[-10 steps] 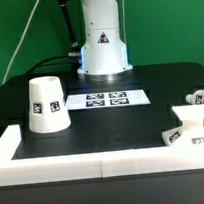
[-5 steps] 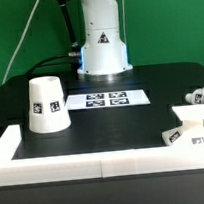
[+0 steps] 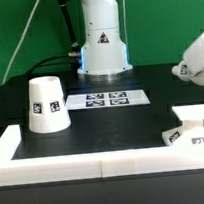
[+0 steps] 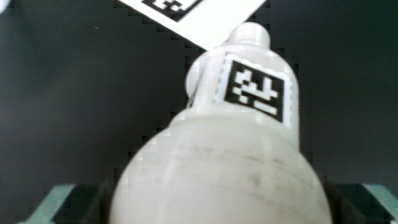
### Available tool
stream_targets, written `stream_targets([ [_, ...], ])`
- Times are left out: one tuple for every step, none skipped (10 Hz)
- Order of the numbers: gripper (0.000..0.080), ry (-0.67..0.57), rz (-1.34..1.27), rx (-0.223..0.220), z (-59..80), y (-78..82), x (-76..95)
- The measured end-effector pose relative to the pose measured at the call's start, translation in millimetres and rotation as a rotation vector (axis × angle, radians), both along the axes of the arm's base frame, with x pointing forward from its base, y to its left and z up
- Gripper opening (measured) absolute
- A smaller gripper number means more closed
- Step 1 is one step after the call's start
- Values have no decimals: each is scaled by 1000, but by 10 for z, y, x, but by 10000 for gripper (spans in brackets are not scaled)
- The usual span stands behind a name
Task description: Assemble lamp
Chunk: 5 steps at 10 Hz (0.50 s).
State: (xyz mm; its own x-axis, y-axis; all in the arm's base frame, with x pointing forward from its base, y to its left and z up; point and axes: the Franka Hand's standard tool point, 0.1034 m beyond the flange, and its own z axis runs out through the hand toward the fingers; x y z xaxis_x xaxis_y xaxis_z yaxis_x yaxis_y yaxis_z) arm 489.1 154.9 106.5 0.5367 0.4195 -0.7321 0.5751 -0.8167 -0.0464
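We see the bulb (image 4: 240, 110) filling the wrist view: smooth matte white plastic, rounded body tapering to a narrow neck, square black-and-white tag on its side. The gripper (image 4: 217, 200) jaws clamp its wide end; only slivers of the fingers (image 4: 68, 200) show. In the exterior view the bulb hangs clear of the table, cut off by that view's right edge. The tapered shade (image 3: 46, 103) stands at its left, the angular base block (image 3: 193, 130) lower right
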Motion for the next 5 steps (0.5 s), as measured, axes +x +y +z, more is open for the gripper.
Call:
stream_targets([
  [576,-5,-2,1,28,-25,-21],
  [576,-12,-1,6,0,-15,-7],
  [576,-119,0,64,-34,12,149],
  [576,-155,16,103,68,-98,184],
  [576,-177,11,118,184,-214,261],
])
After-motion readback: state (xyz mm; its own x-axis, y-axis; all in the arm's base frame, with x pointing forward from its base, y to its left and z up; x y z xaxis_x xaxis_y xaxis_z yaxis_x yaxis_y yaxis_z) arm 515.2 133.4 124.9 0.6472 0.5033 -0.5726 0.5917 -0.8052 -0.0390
